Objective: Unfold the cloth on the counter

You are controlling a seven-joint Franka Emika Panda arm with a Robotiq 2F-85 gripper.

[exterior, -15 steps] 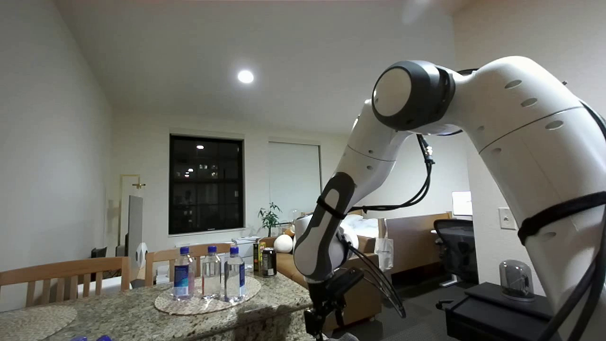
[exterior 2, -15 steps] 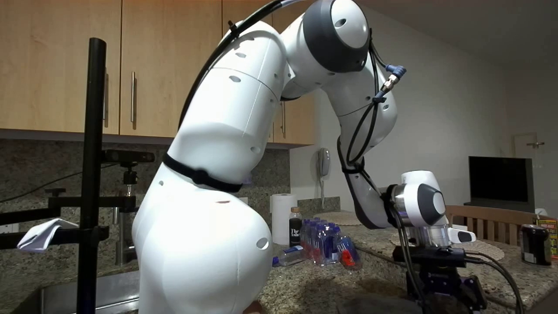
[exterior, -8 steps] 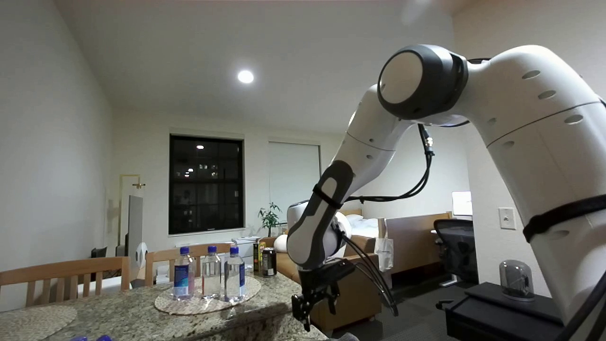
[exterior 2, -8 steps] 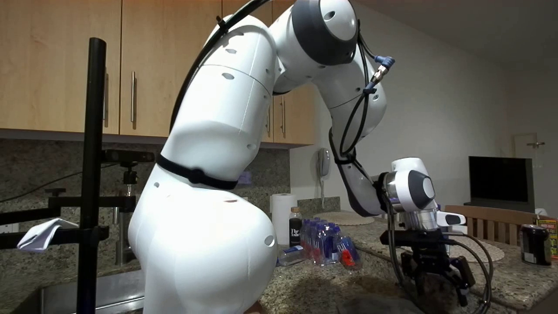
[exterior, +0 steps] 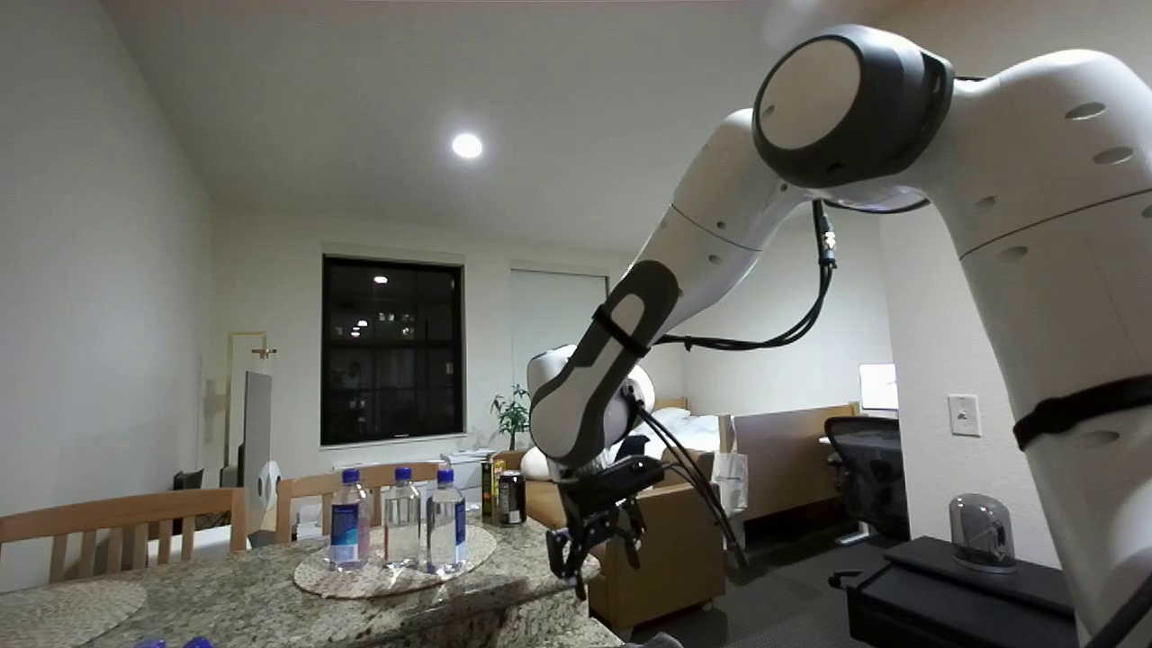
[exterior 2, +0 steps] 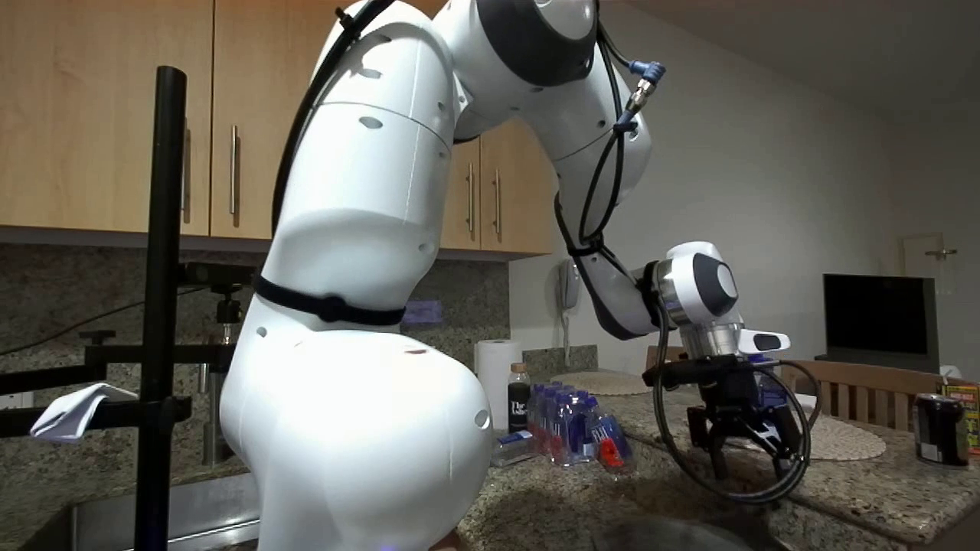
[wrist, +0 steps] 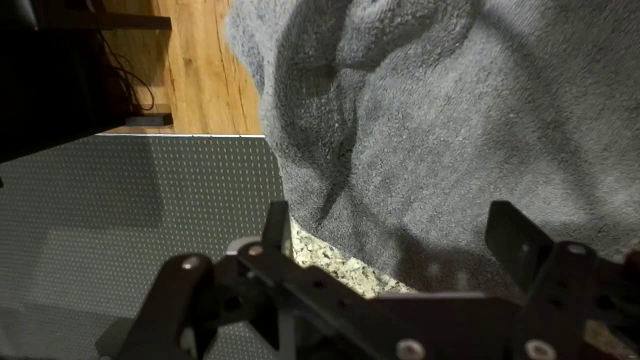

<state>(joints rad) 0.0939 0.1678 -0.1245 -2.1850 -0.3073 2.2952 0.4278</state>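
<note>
The cloth (wrist: pixel 425 150) is grey and fluffy. In the wrist view it lies spread and wrinkled, with a raised fold on its left side. A part of it shows at the bottom of an exterior view (exterior 2: pixel 666 534), and a small grey sliver in an exterior view (exterior: pixel 661 641). The speckled counter (wrist: pixel 340 262) shows as a strip beside the cloth's lower left edge, and in both exterior views (exterior: pixel 252 598) (exterior 2: pixel 536 497). My gripper (wrist: pixel 390 204) is open and empty, above the cloth's near edge, apart from it. It shows in both exterior views (exterior: pixel 605 576) (exterior 2: pixel 750 471).
Three bottles (exterior: pixel 402 526) stand on a round woven mat (exterior: pixel 360 587) on the raised counter part. A can (exterior: pixel 511 497) and a box (exterior: pixel 491 486) stand near its end. Several bottles (exterior 2: pixel 566 428) cluster by a paper roll (exterior 2: pixel 498 383). Beyond the counter's edge lies the floor (wrist: pixel 210 190).
My gripper has risen and moved left in both exterior views, away from the low spot near the cloth. It shows open half a second ago too.
</note>
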